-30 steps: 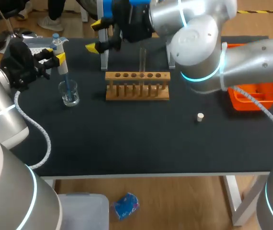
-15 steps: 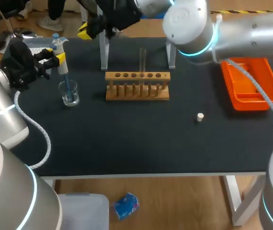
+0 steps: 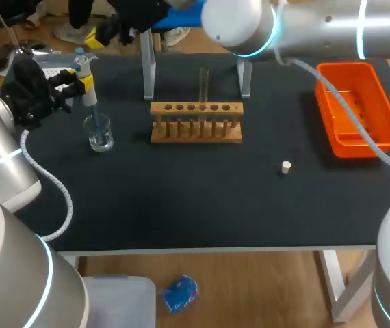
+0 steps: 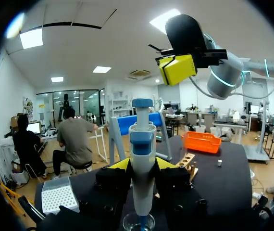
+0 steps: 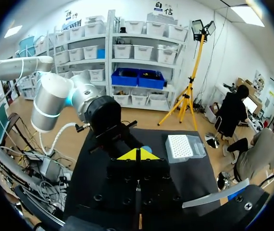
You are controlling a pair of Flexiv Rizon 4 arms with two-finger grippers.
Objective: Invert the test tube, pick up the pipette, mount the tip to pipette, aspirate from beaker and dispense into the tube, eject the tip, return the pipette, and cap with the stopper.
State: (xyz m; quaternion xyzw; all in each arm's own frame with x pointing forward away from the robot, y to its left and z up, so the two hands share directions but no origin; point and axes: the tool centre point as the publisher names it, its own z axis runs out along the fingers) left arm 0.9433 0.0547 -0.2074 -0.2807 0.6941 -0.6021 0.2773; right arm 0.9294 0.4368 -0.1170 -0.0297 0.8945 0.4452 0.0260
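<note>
My left gripper [image 3: 83,83] is shut on the white and blue pipette [image 3: 84,74], held upright at the table's far left. Its blue tip stands in the small glass beaker [image 3: 100,134]. In the left wrist view the pipette [image 4: 142,144] sits between the yellow fingers [image 4: 120,164], with the beaker [image 4: 139,223] under it. My right gripper [image 3: 100,35] hangs high just behind the pipette, shut on nothing; its yellow tips [image 5: 138,154] meet. The test tube [image 3: 204,83] stands upright in the wooden rack [image 3: 195,124]. The small white stopper [image 3: 286,166] lies to the right of the rack.
An orange tray [image 3: 356,109] sits at the far right. The grey pipette stand [image 3: 148,72] rises behind the rack. A white tip box [image 3: 53,64] lies at the far left corner, behind my left gripper.
My right arm swung left and back from above the rack to behind the pipette, and its fingers closed. The left arm, pipette and beaker stayed put.
</note>
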